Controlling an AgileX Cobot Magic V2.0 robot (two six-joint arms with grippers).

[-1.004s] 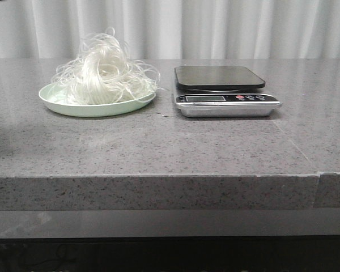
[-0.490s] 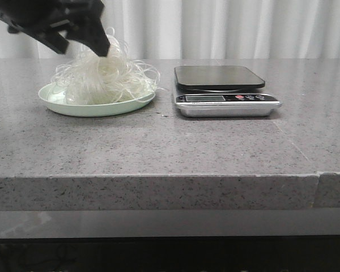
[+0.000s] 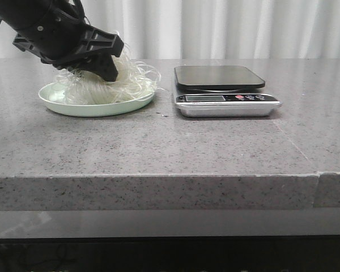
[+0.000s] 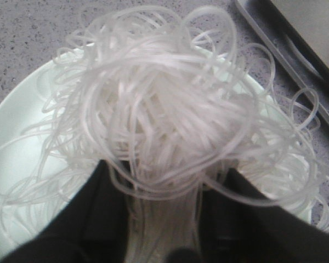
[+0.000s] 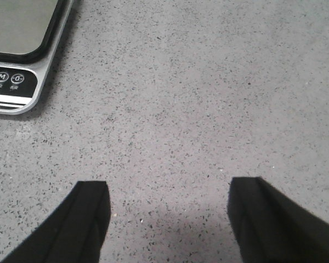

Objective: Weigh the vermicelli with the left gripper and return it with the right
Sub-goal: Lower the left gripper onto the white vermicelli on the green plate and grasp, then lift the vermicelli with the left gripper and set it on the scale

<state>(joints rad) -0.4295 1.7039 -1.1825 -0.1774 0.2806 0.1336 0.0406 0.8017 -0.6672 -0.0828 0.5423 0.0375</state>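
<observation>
Presently the left claw point(image 4: 164, 219) is seen partly closed, its fingers point(image 4: 96, 219) sunk into the vermicelli point(image 3: 110, 79) heaped on the pale green plate point(image 3: 73, 105). Nearby, the kitchen scale point(image 3: 224, 90) is set upon the grey speckled surface point(image 3: 170, 147). The right claw point(image 5: 167, 222) is held spread above bare surface.

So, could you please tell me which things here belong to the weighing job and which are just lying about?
Job: vermicelli, left gripper, right gripper, scale, green plate.
Just there: grey countertop, white curtain.
</observation>
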